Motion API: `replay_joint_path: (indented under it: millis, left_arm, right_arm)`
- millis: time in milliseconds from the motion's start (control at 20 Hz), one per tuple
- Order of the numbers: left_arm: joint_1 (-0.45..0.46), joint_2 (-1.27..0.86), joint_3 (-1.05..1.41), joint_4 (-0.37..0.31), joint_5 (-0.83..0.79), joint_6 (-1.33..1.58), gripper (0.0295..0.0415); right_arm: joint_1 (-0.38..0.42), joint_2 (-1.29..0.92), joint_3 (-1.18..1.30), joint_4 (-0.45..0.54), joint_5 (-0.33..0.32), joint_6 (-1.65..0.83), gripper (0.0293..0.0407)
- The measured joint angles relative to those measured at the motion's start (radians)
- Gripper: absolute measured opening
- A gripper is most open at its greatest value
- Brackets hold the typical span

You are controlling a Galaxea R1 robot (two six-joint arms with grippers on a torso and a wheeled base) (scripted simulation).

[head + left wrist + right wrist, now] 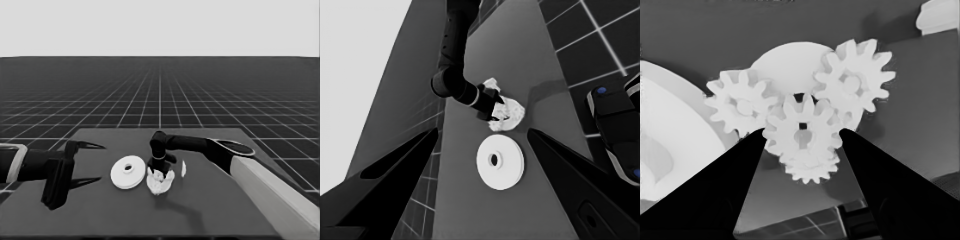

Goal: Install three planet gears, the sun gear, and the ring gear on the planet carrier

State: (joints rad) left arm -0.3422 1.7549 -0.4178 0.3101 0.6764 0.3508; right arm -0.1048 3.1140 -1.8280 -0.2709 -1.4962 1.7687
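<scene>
Right end effector (802, 137) pinched the middle gear (802, 131) on the smaller round part (790, 62); larger round part (128, 172) just beside; left end effector (85, 164) spread, idle.

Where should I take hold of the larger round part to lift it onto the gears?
Grip the larger round part across its outer rim, coming straight down from above. It lies flat, its central hole looks too small for fingers, and its left side is open. The right gripper is down at the gears on the smaller round part, close beside it.
</scene>
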Motion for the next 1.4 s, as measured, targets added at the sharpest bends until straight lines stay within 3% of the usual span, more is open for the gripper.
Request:
replay_joint_path:
  millis: [1400]
  left_arm:
    - [0.000,0.000,0.000,0.000,0.000,0.000,0.0385]
  right_arm:
    - [0.000,0.000,0.000,0.000,0.000,0.293,0.0309]
